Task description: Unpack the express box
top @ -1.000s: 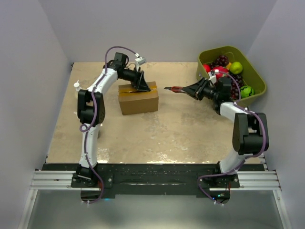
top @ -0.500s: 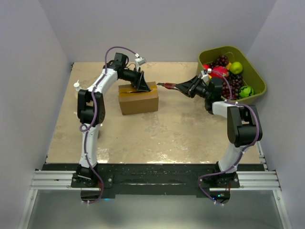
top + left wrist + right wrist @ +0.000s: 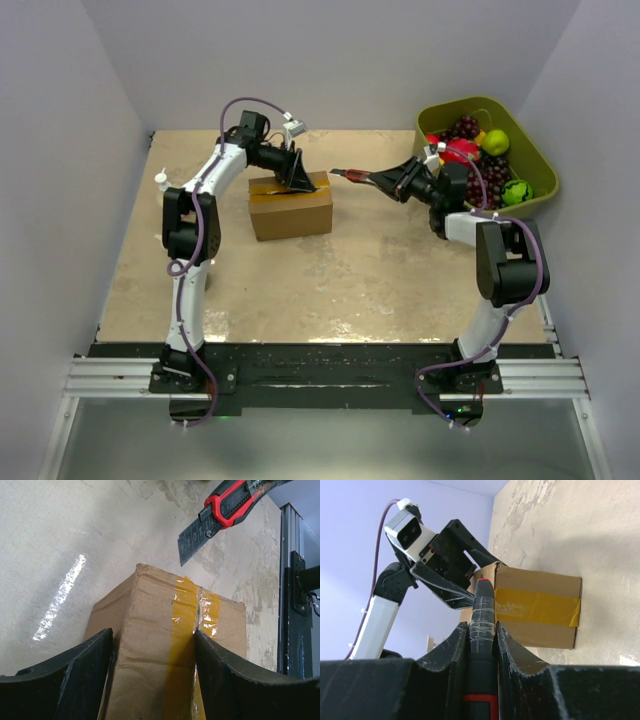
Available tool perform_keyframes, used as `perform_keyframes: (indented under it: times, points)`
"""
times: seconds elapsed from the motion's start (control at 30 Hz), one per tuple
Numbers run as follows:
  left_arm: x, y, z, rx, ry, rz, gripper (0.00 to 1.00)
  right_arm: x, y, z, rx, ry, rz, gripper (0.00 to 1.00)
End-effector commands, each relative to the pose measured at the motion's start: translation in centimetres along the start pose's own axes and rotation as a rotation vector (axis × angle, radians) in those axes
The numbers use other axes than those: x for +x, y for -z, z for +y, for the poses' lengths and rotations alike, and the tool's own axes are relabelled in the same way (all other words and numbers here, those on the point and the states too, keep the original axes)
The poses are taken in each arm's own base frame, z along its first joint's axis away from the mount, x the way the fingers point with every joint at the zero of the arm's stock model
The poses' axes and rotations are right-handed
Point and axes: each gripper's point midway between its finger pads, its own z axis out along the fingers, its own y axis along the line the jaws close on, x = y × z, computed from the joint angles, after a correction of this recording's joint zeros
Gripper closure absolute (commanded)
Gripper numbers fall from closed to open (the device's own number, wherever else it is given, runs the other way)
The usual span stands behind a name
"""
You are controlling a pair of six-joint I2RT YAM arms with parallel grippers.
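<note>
The express box (image 3: 290,210) is a brown carton with yellowish tape along its top, standing at the back left of the table. My left gripper (image 3: 298,182) comes down on its back right part. In the left wrist view one finger (image 3: 85,672) lies against the box (image 3: 150,610) side and the other (image 3: 240,680) rests on the taped seam, straddling that half without gripping it. My right gripper (image 3: 385,183) is shut on a red and black utility knife (image 3: 350,177). Its blade (image 3: 192,542) hangs just off the box's right end, apart from it. The right wrist view shows the knife (image 3: 482,625) pointing at the box (image 3: 540,605).
A green bin (image 3: 530,160) of fruit stands at the back right, behind my right arm. A small white object (image 3: 160,180) sits at the table's left edge. Grey walls close in the left, back and right sides.
My right arm has carried the knife left and slightly back, bringing the blade close to the box's right end. The left arm and the box have not moved.
</note>
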Motion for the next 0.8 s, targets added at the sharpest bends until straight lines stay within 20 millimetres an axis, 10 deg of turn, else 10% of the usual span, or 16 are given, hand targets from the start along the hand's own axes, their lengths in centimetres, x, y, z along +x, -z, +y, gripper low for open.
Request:
perform_keyframes:
  times: [0.0, 0.77]
  points:
    - [4.4, -0.3, 3.8, -0.137, 0.021, 0.111, 0.3, -1.1, 0.3, 1.4, -0.028, 0.068, -0.041, 1.0]
    - [4.7, -0.3, 4.2, -0.142, 0.025, 0.116, 0.3, 0.3, 0.6, 1.9, -0.046, 0.061, 0.003, 1.0]
